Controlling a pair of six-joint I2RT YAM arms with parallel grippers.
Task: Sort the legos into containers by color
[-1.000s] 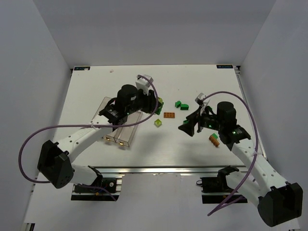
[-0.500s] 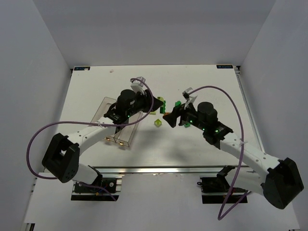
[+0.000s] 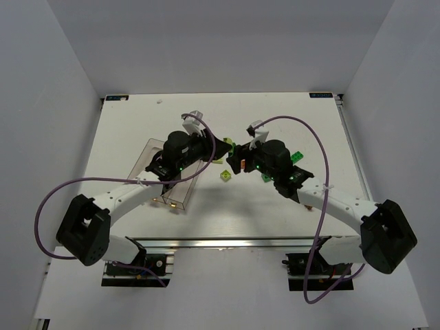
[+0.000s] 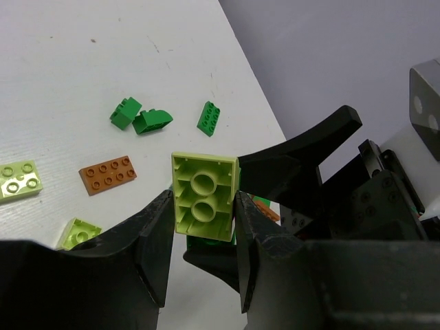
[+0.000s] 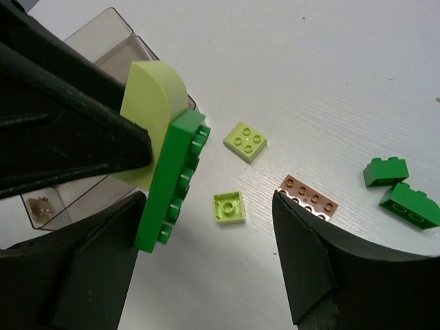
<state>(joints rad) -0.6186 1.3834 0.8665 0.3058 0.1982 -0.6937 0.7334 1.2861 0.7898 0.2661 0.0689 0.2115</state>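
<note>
Two robot arms met in the air above a white tabletop (image 3: 240, 213). The left end effector (image 4: 205, 237) was clamped on a lime brick (image 4: 204, 192), gripping its two long sides, with the hollow underside facing the wrist camera. A dark green plate (image 5: 172, 182) was stuck flat against one side of the brick. The right end effector (image 5: 206, 206) had its fingers spread wide on either side of that plate, one close to its lower end and the other well apart. Clear bins (image 5: 113, 27) sat to the left of the held pieces. An orange plate (image 4: 106, 175) and other loose green and lime pieces lay on the tabletop below. The bricks looked light, stiff and smooth. The thin plate would probably be best pinched squarely across its narrow edges, since it could slip or twist as the studs let go.
</note>
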